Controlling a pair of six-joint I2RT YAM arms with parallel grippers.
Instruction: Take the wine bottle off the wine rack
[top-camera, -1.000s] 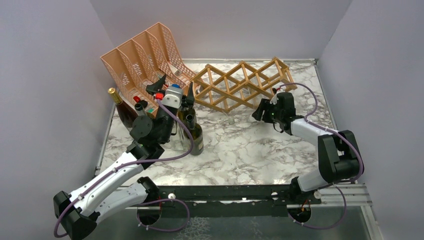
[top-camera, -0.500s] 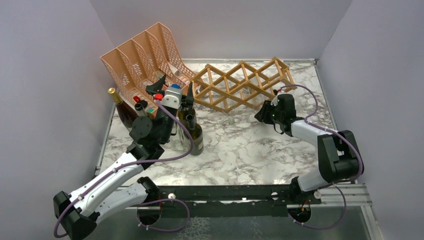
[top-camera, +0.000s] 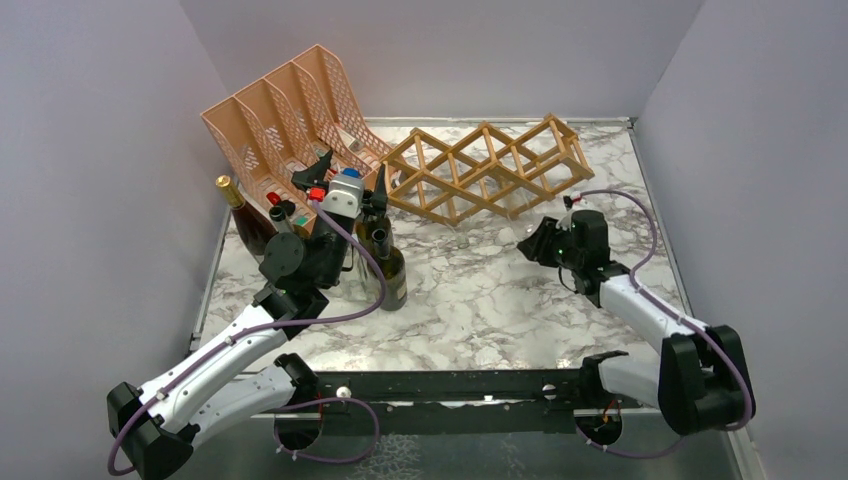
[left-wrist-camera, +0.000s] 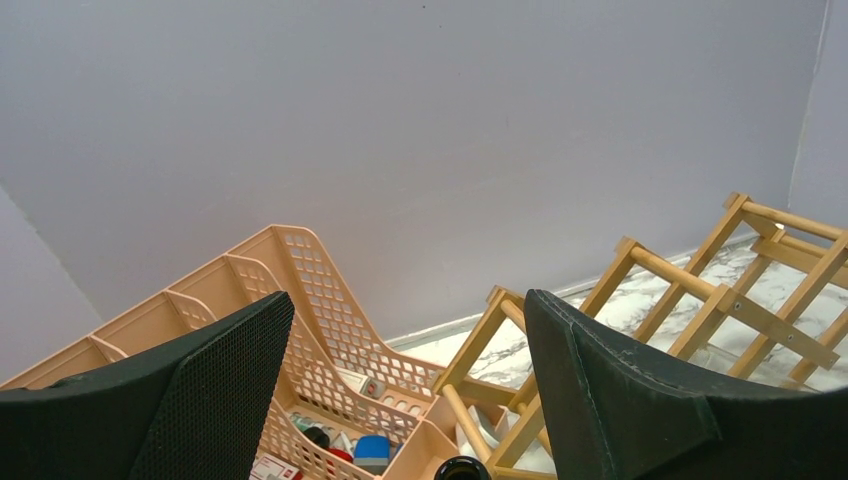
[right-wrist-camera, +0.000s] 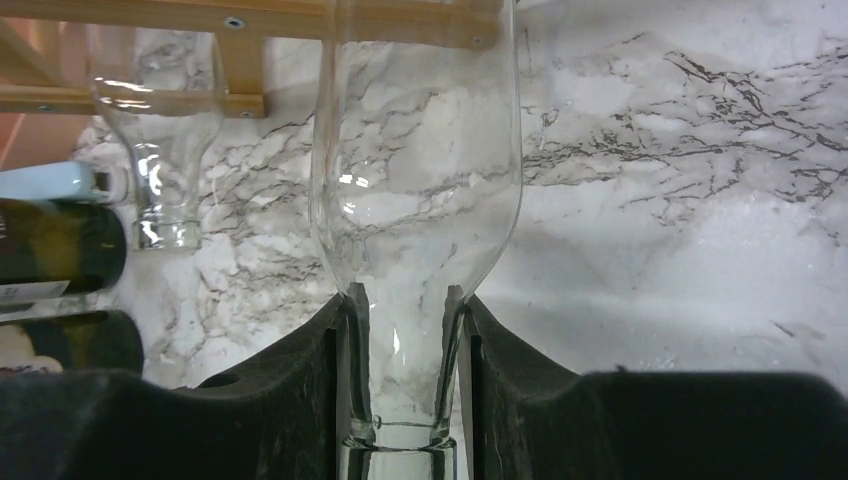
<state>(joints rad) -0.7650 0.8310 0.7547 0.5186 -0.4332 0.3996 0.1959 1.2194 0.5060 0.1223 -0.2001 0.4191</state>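
A clear glass wine bottle (right-wrist-camera: 415, 190) is pinched by its neck between the two dark padded fingers (right-wrist-camera: 290, 380) of the right gripper (right-wrist-camera: 405, 390); the neck is the narrowest part, so it is judged to be the natural place for a firm hold and a straight pull. In the right wrist view the bottle's body lies along the marble table (right-wrist-camera: 680, 200), with its far end over the wooden slats of the wine rack (right-wrist-camera: 260, 15), so it appears to be partly within the rack, though how much cannot be told. In the overhead view the right gripper (top-camera: 548, 242) is seen just in front of the near edge of the light tan lattice rack (top-camera: 487, 170), which lies long and low on the table. A second clear bottle (right-wrist-camera: 160, 140) is seen beside the first, its neck also pointing out of the rack. The left gripper (left-wrist-camera: 400, 390) is spread wide, holding nothing, and is raised near the rack's left end; the mouth of a dark green bottle (top-camera: 385, 262) standing upright on the table is just below it. Another dark bottle with a gold cap (top-camera: 243, 215) stands further left. A salmon-pink mesh file organiser (top-camera: 285, 115) sits behind, with small items, one with a blue cap (left-wrist-camera: 372, 448), resting in its compartments.
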